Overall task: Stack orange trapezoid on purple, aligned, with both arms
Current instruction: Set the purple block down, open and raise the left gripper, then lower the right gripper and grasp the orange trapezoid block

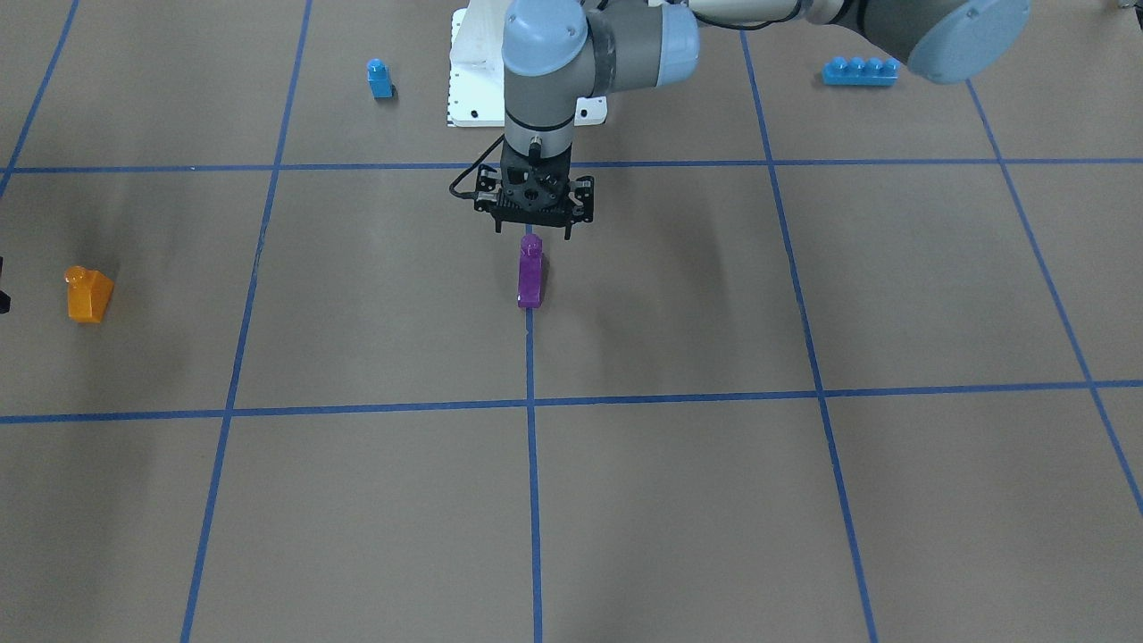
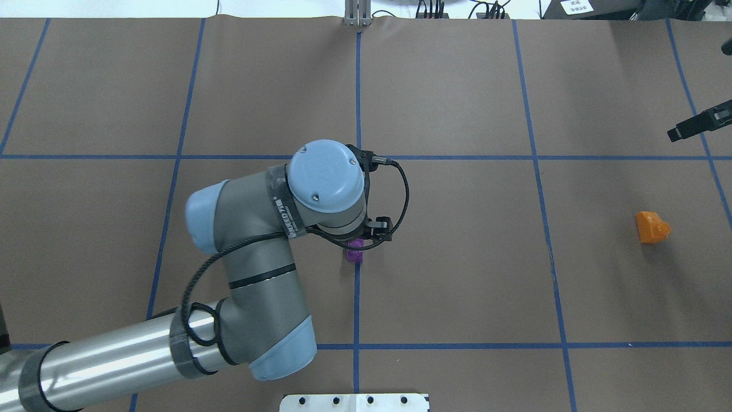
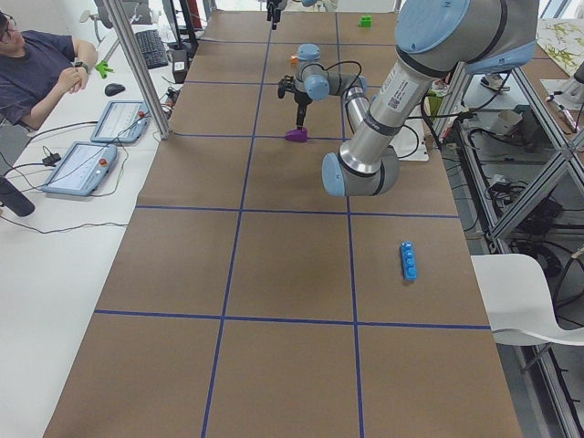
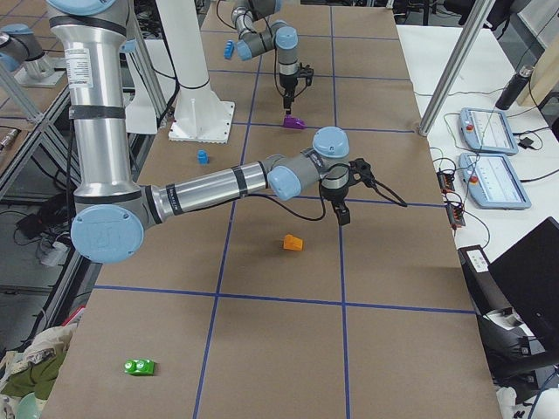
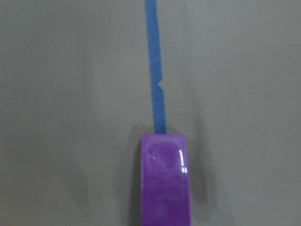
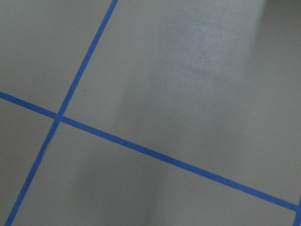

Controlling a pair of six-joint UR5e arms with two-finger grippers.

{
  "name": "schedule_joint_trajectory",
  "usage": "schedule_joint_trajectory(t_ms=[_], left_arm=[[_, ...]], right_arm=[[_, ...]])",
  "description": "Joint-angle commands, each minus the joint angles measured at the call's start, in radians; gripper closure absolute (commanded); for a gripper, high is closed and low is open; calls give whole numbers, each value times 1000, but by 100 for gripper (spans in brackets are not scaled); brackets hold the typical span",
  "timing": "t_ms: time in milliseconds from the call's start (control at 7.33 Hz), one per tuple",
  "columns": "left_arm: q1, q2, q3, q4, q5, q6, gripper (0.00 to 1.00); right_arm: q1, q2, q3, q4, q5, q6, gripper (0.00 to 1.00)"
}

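The purple block (image 1: 530,277) lies on its side on the blue tape line at the table's middle; it also shows in the overhead view (image 2: 355,253) and fills the bottom of the left wrist view (image 5: 164,183). My left gripper (image 1: 533,234) hangs just above its stud with its fingers apart, open and not touching it. The orange trapezoid (image 1: 89,295) lies alone far off on my right side, also in the overhead view (image 2: 651,227). My right gripper (image 2: 675,134) hovers above the table beyond the orange block, apart from it. I cannot tell whether it is open or shut.
A blue single-stud block (image 1: 379,79) and a long blue four-stud brick (image 1: 859,71) lie near the robot's side. The white base plate (image 1: 464,89) sits between the arms. A green block (image 4: 140,367) lies at the far right end. Operators' tablets line one table edge.
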Motion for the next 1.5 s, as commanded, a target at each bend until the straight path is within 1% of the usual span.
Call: schedule_joint_trajectory(t_ms=[0,136,273,409,545,682,955,1091,1364], left_arm=[[-105,171,-347,219,-54,204,0],[-203,295,-423,227,-123,340,0],[-321,382,-439,226,-197,504,0],[-432,449,-434,226,-234,678,0],[-525,501,-427,224,-272,821,0],[-604,532,-410,224,-304,927,0],[-625,543,-403,224,-305,954,0],[-623,543,-403,224,-305,954,0],[-623,543,-403,224,-303,954,0]], right_arm=[[-21,-56,3,2,3,10,0],[-41,-74,4,19,0,79,1],[-72,-116,3,136,-17,242,1],[-133,-165,1,291,-69,433,1],[-220,-206,0,370,-161,531,1],[-274,-238,-5,419,-231,562,1],[-291,-266,-64,519,-240,579,1],[-310,-263,-88,535,-253,592,1],[-351,-262,-102,539,-290,618,2]])
